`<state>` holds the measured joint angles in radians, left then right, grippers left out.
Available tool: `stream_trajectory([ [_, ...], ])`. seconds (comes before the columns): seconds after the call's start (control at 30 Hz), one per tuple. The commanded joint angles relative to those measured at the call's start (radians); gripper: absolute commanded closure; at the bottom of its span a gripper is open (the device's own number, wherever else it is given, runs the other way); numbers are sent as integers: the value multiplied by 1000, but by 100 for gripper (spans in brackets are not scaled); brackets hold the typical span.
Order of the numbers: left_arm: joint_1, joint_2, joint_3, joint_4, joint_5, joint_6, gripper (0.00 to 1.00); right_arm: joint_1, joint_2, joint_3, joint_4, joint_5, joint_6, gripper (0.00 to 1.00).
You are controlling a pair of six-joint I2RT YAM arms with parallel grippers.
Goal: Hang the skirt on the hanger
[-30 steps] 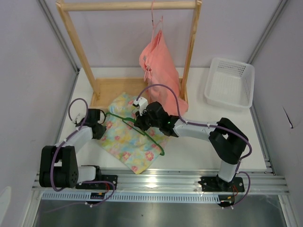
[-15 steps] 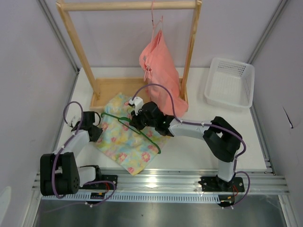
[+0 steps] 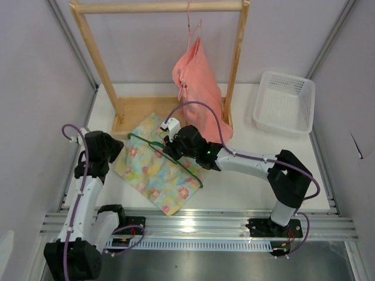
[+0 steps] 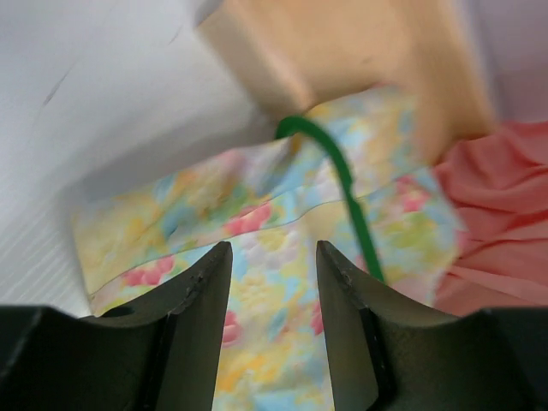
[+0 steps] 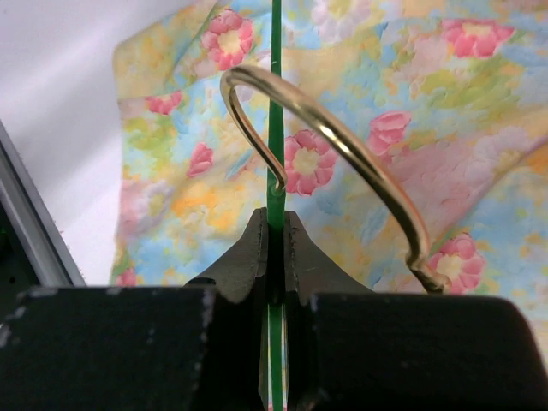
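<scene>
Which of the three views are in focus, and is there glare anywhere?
Left wrist view: soft throughout, the hanger and the skirt smeared. Right wrist view: sharp, with a glint on the gold hook. Top view: sharp, with glare on the metal rail at the near edge.

Built alike on both sides: chunky matte-black joint housings joined by smooth white tube links on the left arm (image 3: 87, 190) and the right arm (image 3: 249, 164), each rising from a black base block. Trailed by a thin purple cable (image 3: 199, 106) in loose loops along each arm, and fitted near the right wrist with a small white box (image 3: 171, 124). Ended in dark, tapering wedge-shaped fingers (image 4: 193, 317) on the left gripper (image 4: 272, 248), black and narrow-tipped on the right gripper (image 5: 276, 220).
</scene>
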<state>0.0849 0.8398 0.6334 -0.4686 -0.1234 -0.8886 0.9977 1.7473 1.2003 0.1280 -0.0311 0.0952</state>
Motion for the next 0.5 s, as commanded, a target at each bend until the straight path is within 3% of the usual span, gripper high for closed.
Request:
stream_trajectory([
  [0.0,7,-48,139,-24,37,73,50,4,-135,74,-19,30,-60,100],
  [0.3,9,-28,363,-21,148,120,48,19,-232,414,-416,7,-143,100],
  [0.47,9,-22,408,-19,163,157,48,22,-255,577,-595,-27,-158,100],
])
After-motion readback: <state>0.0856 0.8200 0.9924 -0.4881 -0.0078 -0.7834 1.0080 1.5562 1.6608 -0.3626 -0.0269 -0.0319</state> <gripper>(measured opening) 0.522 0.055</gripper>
